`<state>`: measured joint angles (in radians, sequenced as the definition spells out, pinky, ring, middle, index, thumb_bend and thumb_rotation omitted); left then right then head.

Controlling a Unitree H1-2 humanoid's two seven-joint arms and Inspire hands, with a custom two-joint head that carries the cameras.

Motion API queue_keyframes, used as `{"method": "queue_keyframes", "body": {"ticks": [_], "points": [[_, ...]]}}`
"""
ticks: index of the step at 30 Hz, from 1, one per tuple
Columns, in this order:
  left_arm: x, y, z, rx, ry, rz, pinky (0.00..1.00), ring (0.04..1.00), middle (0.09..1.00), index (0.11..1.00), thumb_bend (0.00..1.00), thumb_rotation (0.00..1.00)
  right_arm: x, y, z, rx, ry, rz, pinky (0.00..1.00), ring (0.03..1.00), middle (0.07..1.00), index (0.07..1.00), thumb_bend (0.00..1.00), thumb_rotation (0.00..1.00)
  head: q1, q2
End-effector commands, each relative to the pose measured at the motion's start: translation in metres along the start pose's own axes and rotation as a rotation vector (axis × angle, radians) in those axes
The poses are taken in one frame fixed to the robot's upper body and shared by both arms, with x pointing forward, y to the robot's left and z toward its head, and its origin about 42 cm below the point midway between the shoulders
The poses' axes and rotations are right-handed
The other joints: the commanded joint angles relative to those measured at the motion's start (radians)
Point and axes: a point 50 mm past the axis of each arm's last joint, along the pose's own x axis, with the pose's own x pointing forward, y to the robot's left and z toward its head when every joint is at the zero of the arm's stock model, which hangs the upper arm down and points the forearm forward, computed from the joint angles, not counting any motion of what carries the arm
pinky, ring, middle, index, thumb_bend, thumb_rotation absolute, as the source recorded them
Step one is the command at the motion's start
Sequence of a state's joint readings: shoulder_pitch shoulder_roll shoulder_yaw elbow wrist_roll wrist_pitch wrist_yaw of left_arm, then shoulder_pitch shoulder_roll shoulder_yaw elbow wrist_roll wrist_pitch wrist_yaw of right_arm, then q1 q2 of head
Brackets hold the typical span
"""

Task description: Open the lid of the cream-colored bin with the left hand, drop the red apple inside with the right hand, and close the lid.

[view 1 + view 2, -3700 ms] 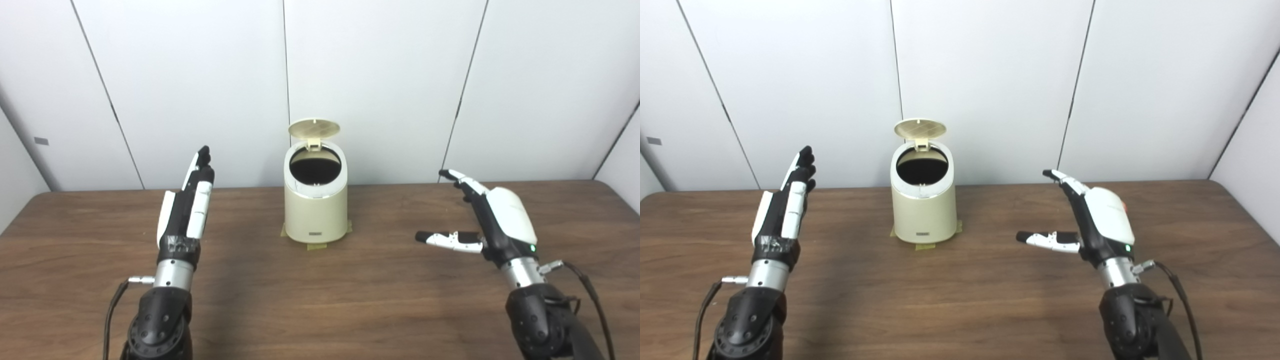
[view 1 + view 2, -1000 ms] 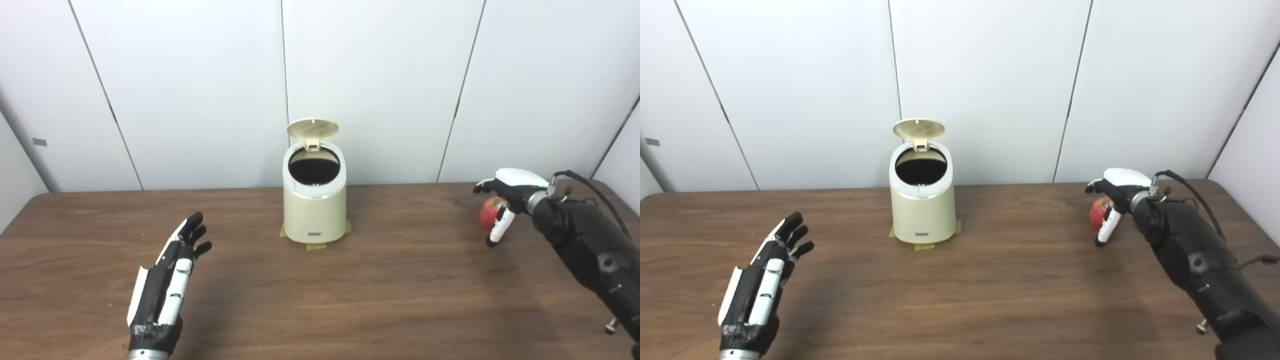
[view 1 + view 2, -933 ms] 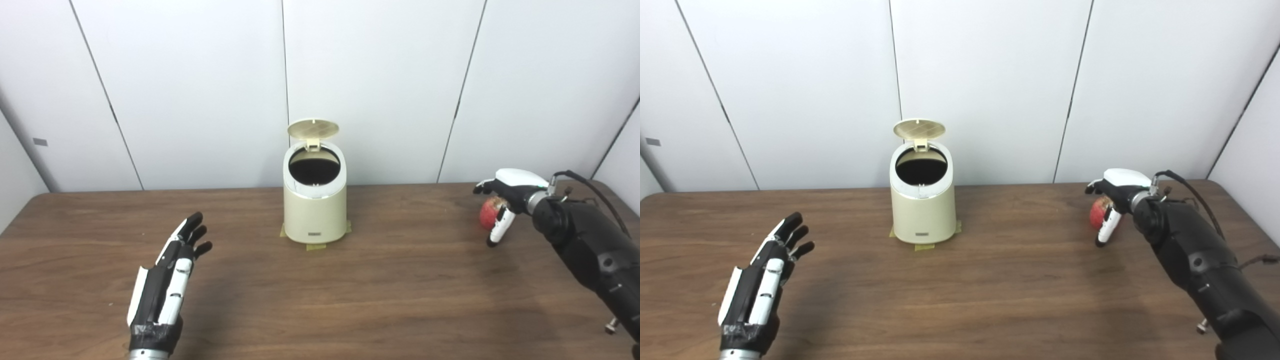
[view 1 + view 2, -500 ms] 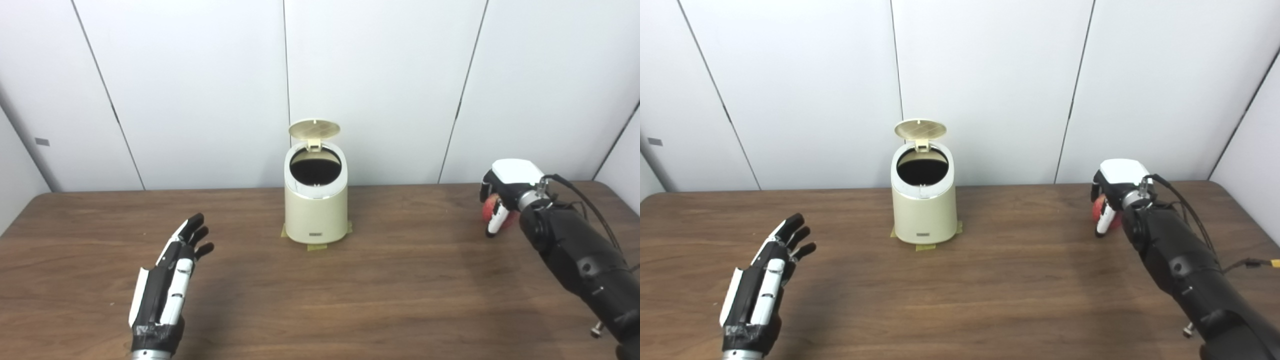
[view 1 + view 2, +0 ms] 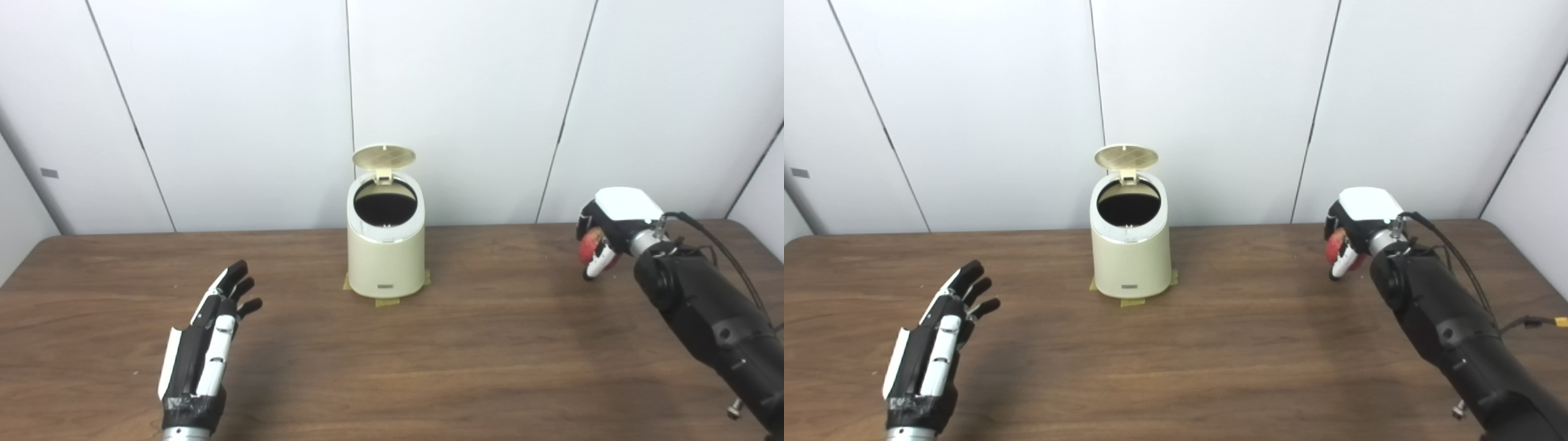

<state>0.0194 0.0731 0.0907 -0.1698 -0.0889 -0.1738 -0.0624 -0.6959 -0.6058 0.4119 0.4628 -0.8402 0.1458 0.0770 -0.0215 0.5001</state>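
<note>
The cream-colored bin (image 5: 386, 257) stands at the back middle of the table, its round lid (image 5: 384, 157) tipped up and back, the dark inside showing. My right hand (image 5: 612, 223) is shut on the red apple (image 5: 589, 245) and holds it above the table at the right, well right of the bin. It also shows in the right eye view (image 5: 1356, 226) with the apple (image 5: 1337, 246). My left hand (image 5: 205, 343) is open and empty, fingers slightly bent, low at the front left, well left of the bin.
The brown wooden table (image 5: 478, 355) runs across the whole view. Tan tape (image 5: 386, 300) sticks out under the bin's base. White wall panels stand close behind the bin. A cable (image 5: 716, 236) loops off my right wrist.
My right hand has closed on the apple at the right and lifted it up and a little leftward. The left hand dropped low to the front left earlier and now rests still. The lid stays open.
</note>
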Motion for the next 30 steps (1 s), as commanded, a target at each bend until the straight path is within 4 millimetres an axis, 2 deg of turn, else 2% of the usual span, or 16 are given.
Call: {"method": "queue_keyframes", "body": {"ticks": [1, 2, 4, 6, 10, 11, 14, 15, 17, 19, 21, 24, 27, 30], "points": [[0.012, -0.001, 0.011, 0.001, -0.076, 0.000, 0.84, 0.917, 0.936, 0.891, 0.29, 0.76, -0.002, -0.050, 0.008, -0.006, -0.079, -0.141, 0.35, 0.426, 0.460, 0.483, 0.53, 0.00, -0.001, 0.000], [0.012, -0.001, 0.011, 0.002, -0.076, 0.000, 0.84, 0.917, 0.935, 0.889, 0.29, 0.76, -0.008, -0.056, 0.016, 0.001, -0.124, -0.167, 0.32, 0.395, 0.451, 0.481, 0.53, 0.00, -0.001, 0.001], [0.011, -0.001, 0.011, -0.005, -0.071, 0.006, 0.83, 0.912, 0.930, 0.884, 0.30, 0.75, -0.020, -0.069, 0.034, 0.009, -0.214, -0.215, 0.31, 0.397, 0.468, 0.491, 0.53, 0.00, -0.002, 0.003], [0.011, -0.001, 0.010, -0.018, -0.067, 0.018, 0.82, 0.905, 0.922, 0.876, 0.30, 0.72, -0.031, -0.082, 0.055, 0.022, -0.296, -0.269, 0.35, 0.435, 0.526, 0.472, 0.52, 0.00, -0.009, 0.003], [0.011, -0.003, 0.004, -0.026, -0.066, 0.044, 0.84, 0.913, 0.920, 0.872, 0.23, 0.72, -0.048, -0.102, 0.092, 0.054, -0.422, -0.363, 0.36, 0.457, 0.549, 0.450, 0.51, 0.00, -0.005, -0.001], [0.011, -0.003, 0.003, -0.023, -0.064, 0.048, 0.85, 0.915, 0.920, 0.873, 0.21, 0.75, -0.051, -0.107, 0.102, 0.055, -0.446, -0.377, 0.38, 0.464, 0.547, 0.447, 0.51, 0.00, -0.005, -0.002], [0.011, -0.004, 0.000, -0.024, -0.062, 0.050, 0.86, 0.918, 0.919, 0.873, 0.16, 0.79, -0.060, -0.121, 0.126, 0.059, -0.501, -0.405, 0.57, 0.473, 0.528, 0.446, 0.52, 0.00, -0.004, -0.001], [0.011, -0.004, -0.001, -0.019, -0.062, 0.045, 0.87, 0.920, 0.920, 0.874, 0.15, 0.79, -0.063, -0.125, 0.135, 0.069, -0.516, -0.413, 0.57, 0.477, 0.526, 0.444, 0.52, 0.00, -0.003, -0.002], [0.010, -0.004, -0.003, -0.016, -0.057, 0.038, 0.89, 0.929, 0.929, 0.884, 0.14, 0.79, -0.066, -0.132, 0.151, 0.090, -0.555, -0.433, 0.48, 0.481, 0.525, 0.437, 0.52, 0.00, -0.001, -0.003], [0.010, -0.005, -0.004, -0.017, -0.053, 0.034, 0.90, 0.938, 0.935, 0.885, 0.14, 0.79, -0.067, -0.136, 0.162, 0.111, -0.591, -0.454, 0.36, 0.437, 0.552, 0.455, 0.51, 0.00, 0.000, -0.003], [0.010, -0.006, -0.004, -0.011, -0.054, 0.031, 0.90, 0.944, 0.940, 0.889, 0.14, 0.77, -0.063, -0.135, 0.170, 0.113, -0.624, -0.485, 0.32, 0.418, 0.563, 0.466, 0.51, 0.00, 0.003, -0.004], [0.009, -0.007, -0.005, -0.008, -0.056, 0.027, 0.90, 0.949, 0.945, 0.893, 0.14, 0.75, -0.057, -0.133, 0.180, 0.142, -0.662, -0.506, 0.32, 0.413, 0.565, 0.469, 0.51, 0.00, 0.005, -0.004], [0.009, -0.008, -0.005, -0.001, -0.053, 0.023, 0.91, 0.954, 0.948, 0.897, 0.15, 0.74, -0.049, -0.129, 0.193, 0.165, -0.701, -0.535, 0.36, 0.426, 0.563, 0.463, 0.51, 0.00, 0.007, -0.005], [0.008, -0.008, -0.004, 0.000, -0.051, 0.017, 0.92, 0.960, 0.953, 0.902, 0.16, 0.74, -0.041, -0.125, 0.204, 0.209, -0.736, -0.545, 0.34, 0.419, 0.574, 0.474, 0.51, 0.00, 0.010, -0.004]]}}
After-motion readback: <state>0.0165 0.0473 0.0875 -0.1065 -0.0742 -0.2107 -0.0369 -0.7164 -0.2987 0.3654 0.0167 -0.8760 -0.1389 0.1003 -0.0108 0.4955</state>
